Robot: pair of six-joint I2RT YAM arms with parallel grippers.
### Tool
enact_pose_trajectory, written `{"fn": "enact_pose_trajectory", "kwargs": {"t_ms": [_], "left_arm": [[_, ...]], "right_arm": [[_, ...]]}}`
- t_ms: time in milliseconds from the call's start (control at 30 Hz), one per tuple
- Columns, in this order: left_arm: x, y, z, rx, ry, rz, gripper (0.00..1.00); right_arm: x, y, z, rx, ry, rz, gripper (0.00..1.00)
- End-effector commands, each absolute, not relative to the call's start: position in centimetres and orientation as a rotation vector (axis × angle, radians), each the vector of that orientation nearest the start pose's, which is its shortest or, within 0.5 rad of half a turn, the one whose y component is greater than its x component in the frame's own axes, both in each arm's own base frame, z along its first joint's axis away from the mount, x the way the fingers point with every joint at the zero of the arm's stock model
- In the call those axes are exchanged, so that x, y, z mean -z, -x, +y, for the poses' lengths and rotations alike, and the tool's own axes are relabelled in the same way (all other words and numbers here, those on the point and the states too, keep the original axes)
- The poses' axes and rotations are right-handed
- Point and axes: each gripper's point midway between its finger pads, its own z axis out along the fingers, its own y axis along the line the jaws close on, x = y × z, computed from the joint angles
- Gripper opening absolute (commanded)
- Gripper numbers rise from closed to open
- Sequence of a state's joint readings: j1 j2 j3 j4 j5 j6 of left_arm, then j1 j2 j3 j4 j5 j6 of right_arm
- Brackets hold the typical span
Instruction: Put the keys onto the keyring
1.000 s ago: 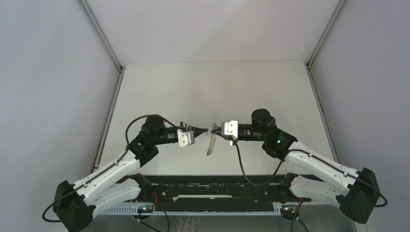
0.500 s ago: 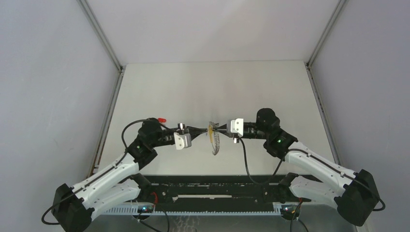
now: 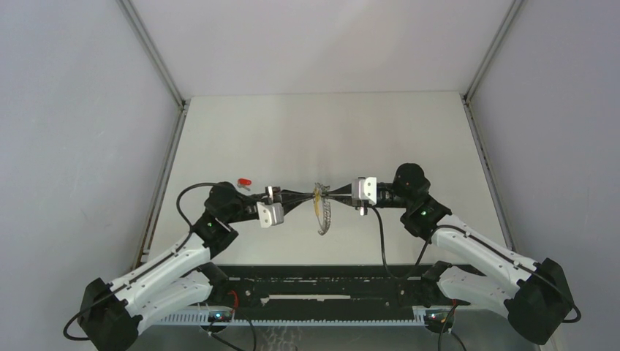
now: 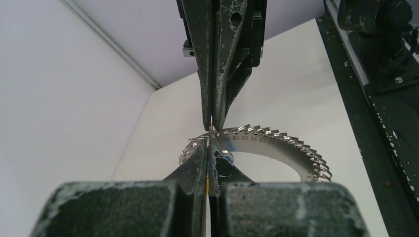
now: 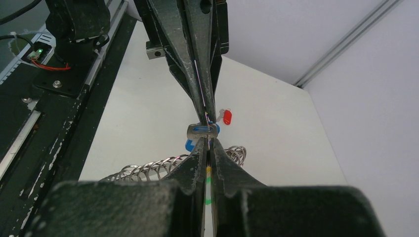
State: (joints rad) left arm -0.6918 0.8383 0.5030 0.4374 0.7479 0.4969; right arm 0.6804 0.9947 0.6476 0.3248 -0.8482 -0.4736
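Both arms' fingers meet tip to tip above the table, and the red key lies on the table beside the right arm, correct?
Not quite: the red key lies beside the left arm, as the top external view shows. The rest holds.

The left gripper and right gripper are meeting tip to tip over the middle of the table. Both are clamping the keyring, so they're blocking each other head-on. The coiled metal strip is curving down right under the tips (no squeezing through there). The red key is lying just behind the left wrist. Open room is sitting toward the far edge and both sides.
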Motion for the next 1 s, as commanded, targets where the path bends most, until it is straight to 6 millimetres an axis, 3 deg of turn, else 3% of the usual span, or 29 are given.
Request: {"fn": "enact_pose_trajectory", "kwargs": {"t_ms": [0, 467, 967], "left_arm": [[-28.22, -16.72, -28.27, 0.735, -1.275, 0.763, 0.0], [-28.05, -16.38, -28.67, 0.771, -1.299, 0.758, 0.0], [-28.15, -17.14, -28.28, 0.722, -1.276, 0.785, 0.0]], "right_arm": [[-28.72, -17.69, 30.02, -0.834, 1.358, 0.815, 0.0], [-28.93, -18.24, 30.05, -0.816, 1.331, 0.839, 0.0], [-28.69, -17.55, 30.2, -0.841, 1.356, 0.82, 0.0]]}}
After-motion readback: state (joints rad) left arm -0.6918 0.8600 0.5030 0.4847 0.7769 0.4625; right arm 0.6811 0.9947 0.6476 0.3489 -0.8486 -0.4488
